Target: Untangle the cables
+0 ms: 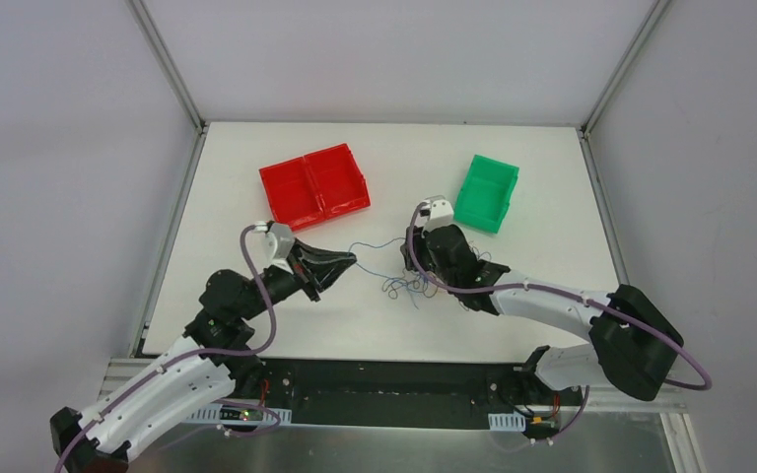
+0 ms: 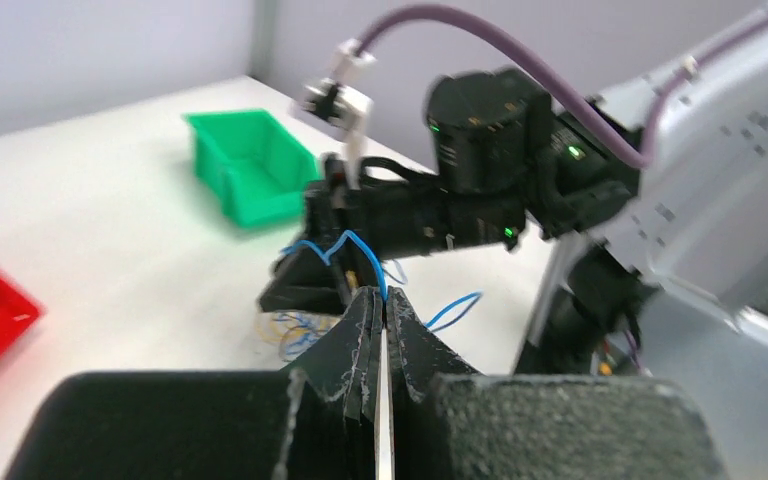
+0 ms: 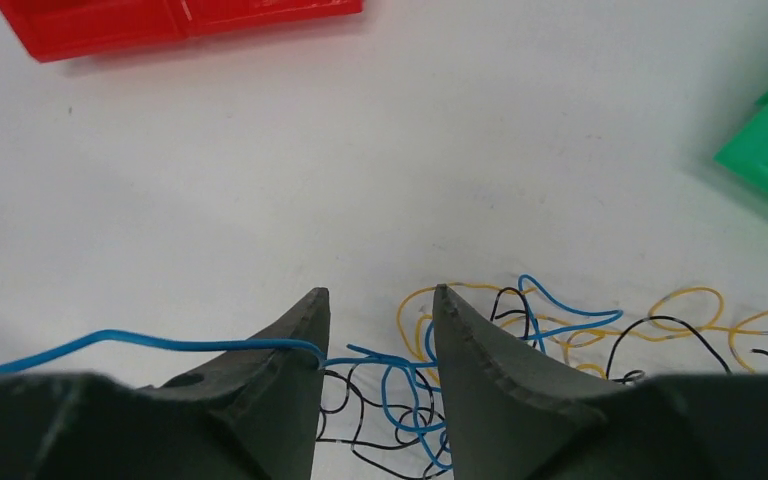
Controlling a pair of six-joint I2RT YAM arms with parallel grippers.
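A: Now, first entry?

B: Cables (image 1: 409, 286): a knot of hair-thin yellow, blue and black wires. It lies on the white table (image 1: 513, 148) between the two arms, near the green plastic bin (image 1: 486, 192) and well apart from the red two-compartment bin (image 1: 315, 182). One blue strand (image 3: 160, 342) leads out of the knot toward the left.

A: Second?

B: Left gripper (image 2: 385, 300): clenched, with the blue strand nipped at its very fingertips.

A: Third?

B: Right gripper (image 3: 378, 300): jaws parted, standing right over the knot. The blue strand crosses the gap between them, with blue and black loops bunched just below. Nothing is clamped, so far as shows.

A: Hazards?

B: Judged, not seen. If the right jaws close where they stand, they may catch several loops along with the blue strand. A pull from the left would then tighten the knot instead of freeing it. A wire this thin may also slip from the left fingertips under tension. And with no firm hold on the right, dragging could haul the whole knot along.
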